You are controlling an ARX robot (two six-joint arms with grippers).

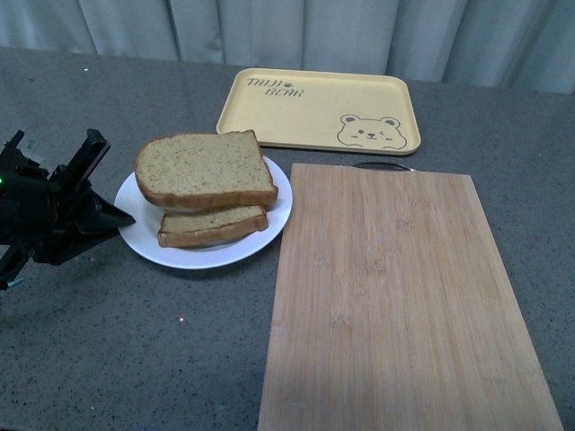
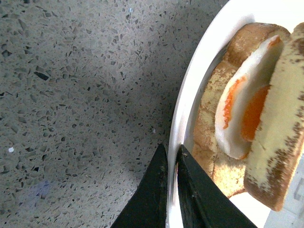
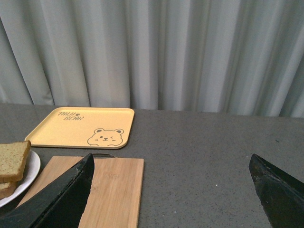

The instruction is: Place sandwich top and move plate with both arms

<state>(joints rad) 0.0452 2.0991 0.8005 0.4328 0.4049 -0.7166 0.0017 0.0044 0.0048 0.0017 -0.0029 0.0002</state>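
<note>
While pinched at the rim by the left claw, the plate is loaded with top over egg; the right claw is spread above grey counter.

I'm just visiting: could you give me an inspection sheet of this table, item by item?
Surface: dark speckled countertop.
Job's things: sandwich top sits on the fried egg and the lower slice, all on the plate.
Clutter: yellow bear tray behind the plate; bamboo cutting board to the plate's right.
Grippers: left gripper pinches the plate's rim; right gripper is wide open, holding nothing.
Cables: nothing seen.
Surroundings: pale curtain behind the counter.
</note>
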